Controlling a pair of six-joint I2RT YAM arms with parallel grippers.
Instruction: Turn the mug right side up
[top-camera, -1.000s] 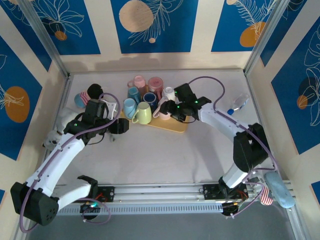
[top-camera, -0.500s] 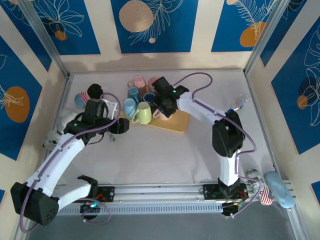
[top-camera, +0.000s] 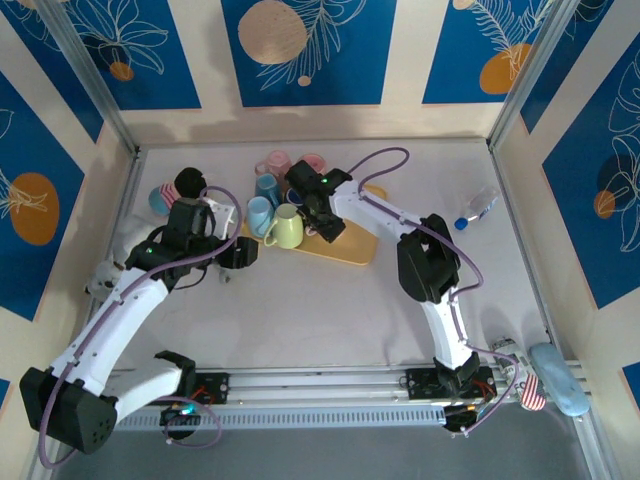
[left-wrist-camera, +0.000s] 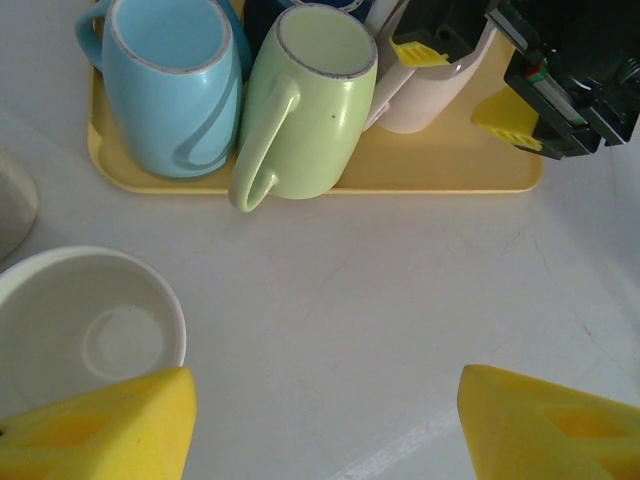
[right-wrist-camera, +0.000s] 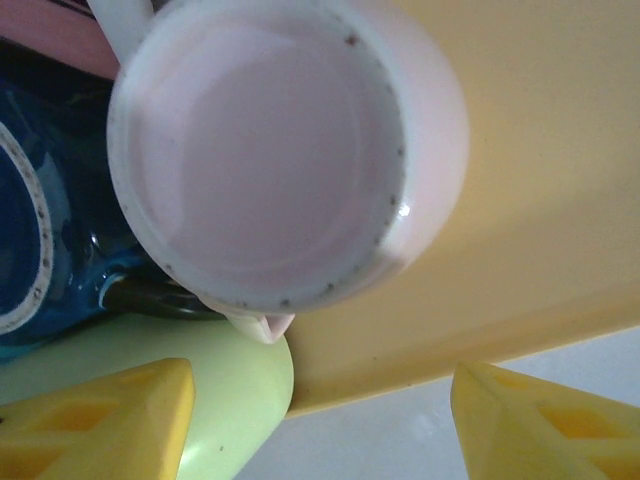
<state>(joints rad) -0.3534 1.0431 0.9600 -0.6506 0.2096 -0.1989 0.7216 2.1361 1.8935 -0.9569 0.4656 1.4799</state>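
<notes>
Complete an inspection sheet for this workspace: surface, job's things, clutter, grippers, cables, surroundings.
Surface: white table, faintly scuffed.
Job's things: pale pink mug on yellow tray, base facing the right wrist camera.
Clutter: green mug, light blue mug, white cup, water bottle.
Grippers: left gripper open, empty; right gripper open, over the pale pink mug.
Cables: purple cable arcs over the right arm.
Surroundings: blue patterned walls.
</notes>
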